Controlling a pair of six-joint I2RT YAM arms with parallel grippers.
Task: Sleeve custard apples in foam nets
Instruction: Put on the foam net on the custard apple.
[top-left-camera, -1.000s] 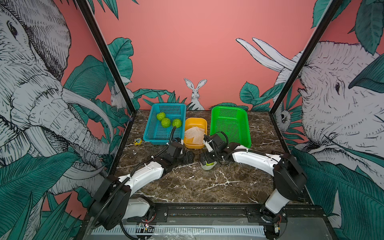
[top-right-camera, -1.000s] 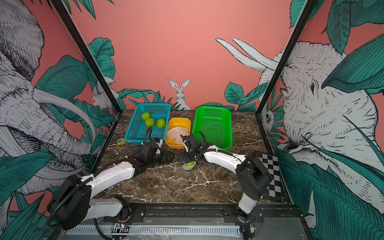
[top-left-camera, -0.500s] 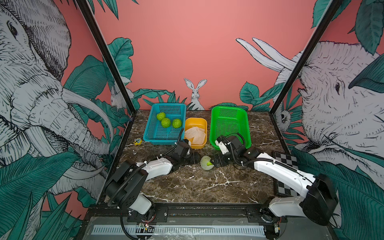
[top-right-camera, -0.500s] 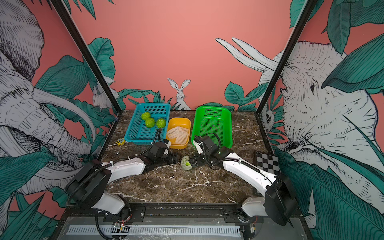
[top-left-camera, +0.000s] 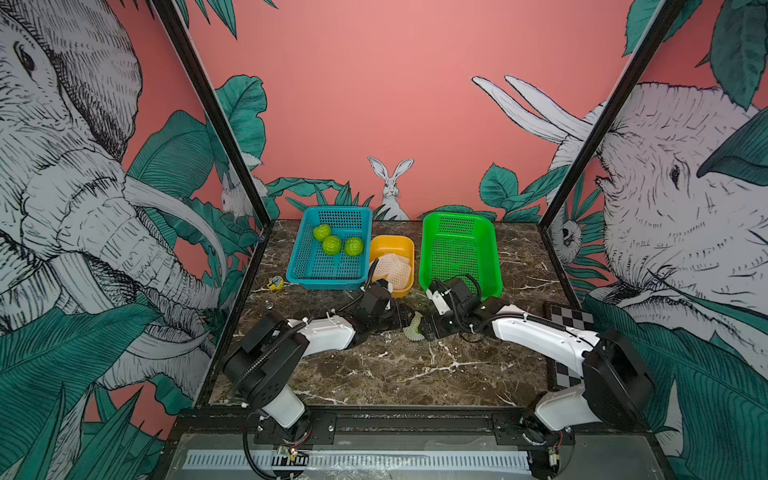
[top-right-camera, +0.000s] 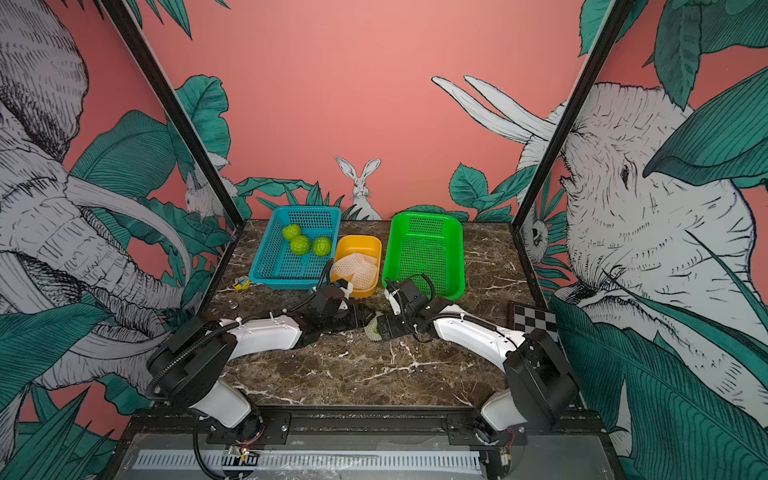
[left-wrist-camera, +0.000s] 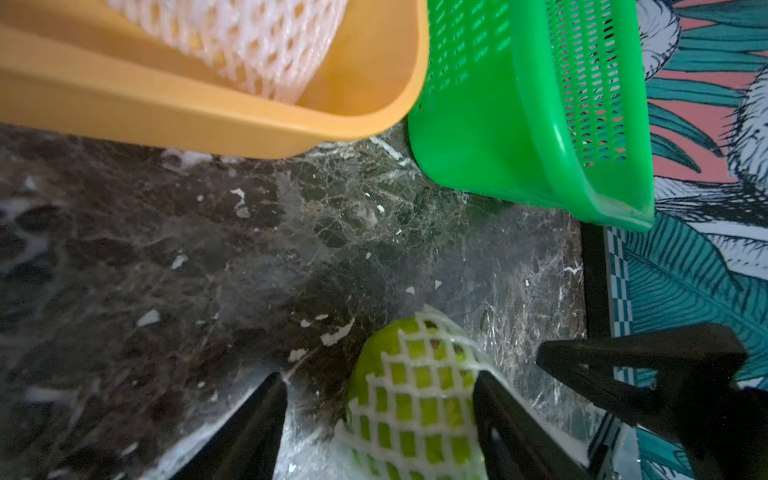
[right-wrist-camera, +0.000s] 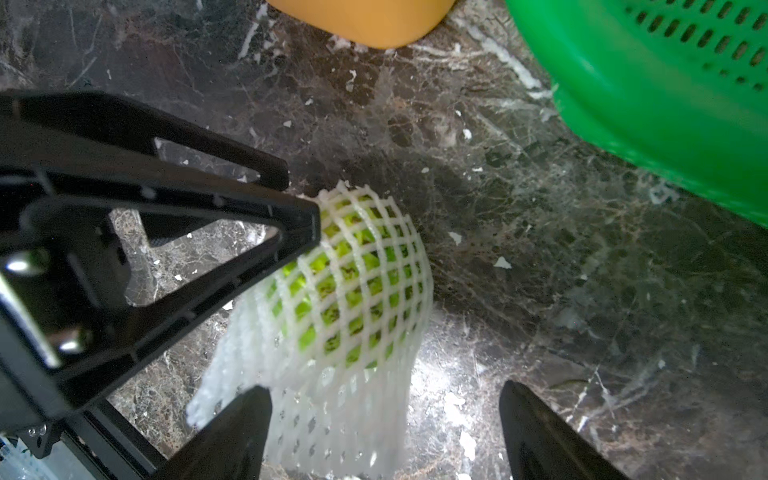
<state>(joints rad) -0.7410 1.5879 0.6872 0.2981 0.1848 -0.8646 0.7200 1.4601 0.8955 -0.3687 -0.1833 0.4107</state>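
Observation:
One custard apple (left-wrist-camera: 415, 399) wrapped in a foam net (right-wrist-camera: 353, 270) lies on the marble table in front of the yellow tub; it also shows in both top views (top-left-camera: 413, 330) (top-right-camera: 371, 330). My left gripper (left-wrist-camera: 380, 382) is open around it: one finger (left-wrist-camera: 503, 419) touches the net and the other stands apart. My right gripper (right-wrist-camera: 384, 390) is open over the net's loose end, from the opposite side. Three bare custard apples (top-left-camera: 331, 245) sit in the blue basket (top-left-camera: 332, 278). Spare foam nets (top-left-camera: 392, 268) lie in the yellow tub (top-left-camera: 392, 243).
A green basket (top-left-camera: 457, 249) stands just behind the right gripper. A checkerboard (top-left-camera: 569, 320) lies at the right edge of the table. A small yellow item (top-left-camera: 274, 284) lies near the blue basket's front left corner. Black frame posts bound both sides.
The left gripper has moved in around the netted apple and its jaws have narrowed. The right gripper is now on the other side. Both arms now lie lower over the table.

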